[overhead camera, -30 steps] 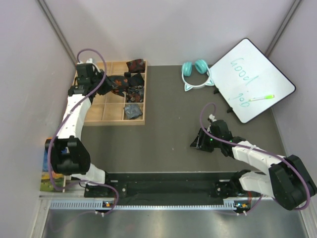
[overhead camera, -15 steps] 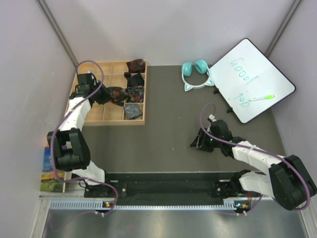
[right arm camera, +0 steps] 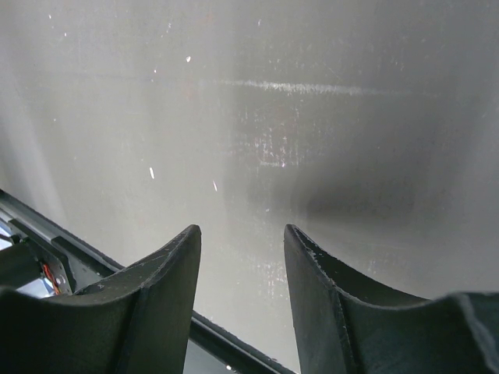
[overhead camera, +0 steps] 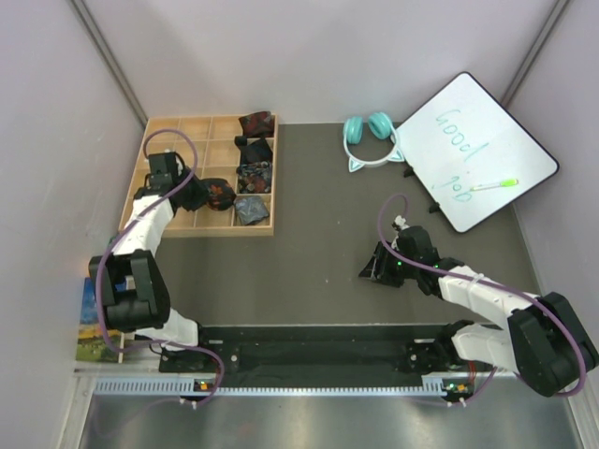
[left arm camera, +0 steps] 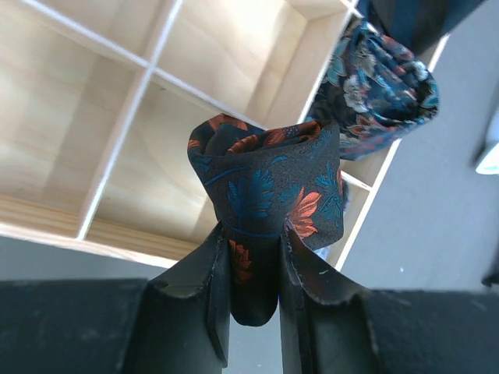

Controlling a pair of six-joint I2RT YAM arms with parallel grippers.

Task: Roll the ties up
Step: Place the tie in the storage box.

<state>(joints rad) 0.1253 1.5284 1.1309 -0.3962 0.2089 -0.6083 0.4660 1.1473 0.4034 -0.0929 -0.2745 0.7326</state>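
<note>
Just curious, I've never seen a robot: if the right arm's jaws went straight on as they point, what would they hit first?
Probably the bare grey table. The right wrist view shows nothing else ahead, though how far off it lies is unclear.

A dark grey desk (overhead camera: 318, 234) carries a shallow wooden tray (overhead camera: 201, 231) at 10 o'clock, split by thin slats into square compartments. Teal cat-ear headphones (overhead camera: 369, 138) lie flat at 1 o'clock. Just beside them, at 2 o'clock, sits a whiteboard (overhead camera: 473, 150) turned at an angle, with "Good job" written on it in green. A green marker (overhead camera: 494, 185) rests on its lower right part. A colourful printed card (overhead camera: 91, 323) shows off the desk's edge at 8 o'clock.
</note>
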